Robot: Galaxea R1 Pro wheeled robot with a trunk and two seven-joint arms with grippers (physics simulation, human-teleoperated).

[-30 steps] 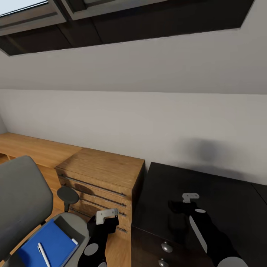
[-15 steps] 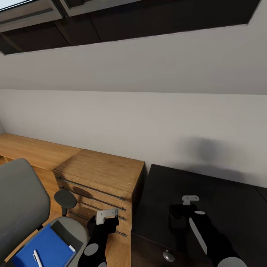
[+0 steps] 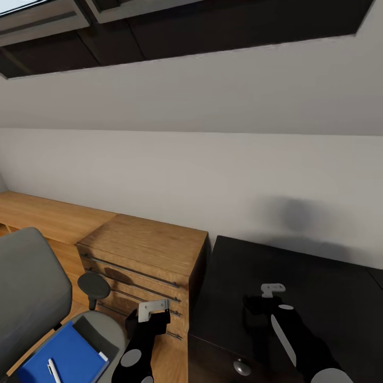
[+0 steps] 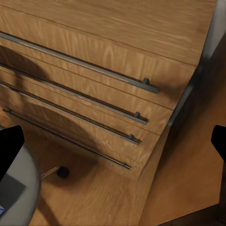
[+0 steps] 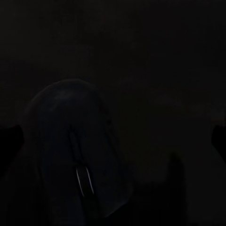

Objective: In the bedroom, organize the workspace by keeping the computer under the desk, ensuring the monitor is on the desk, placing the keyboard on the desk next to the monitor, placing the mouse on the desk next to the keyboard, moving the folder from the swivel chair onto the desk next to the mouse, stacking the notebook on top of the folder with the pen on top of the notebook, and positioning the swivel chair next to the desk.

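At the far left the swivel chair (image 3: 32, 298) stands beside the wooden drawer chest (image 3: 143, 260), and on its grey seat lies the blue folder (image 3: 66, 356) with the white pen (image 3: 53, 368) on top of it, down at the lower edge of the head view. All of these sit where they did half a second ago; against the picture a full second back the whole view has shifted, so the camera moved, not the things. The left gripper (image 3: 153, 315) hangs in front of the chest's long bar handles (image 4: 141, 84), fingers spread apart and empty. Further right comes the black desk (image 3: 319, 276). The right gripper (image 3: 261, 304) hovers low over the desk top, a touch lower than before, its fingers apart. The mouse (image 5: 75, 150) lies on the desk between them, not clamped
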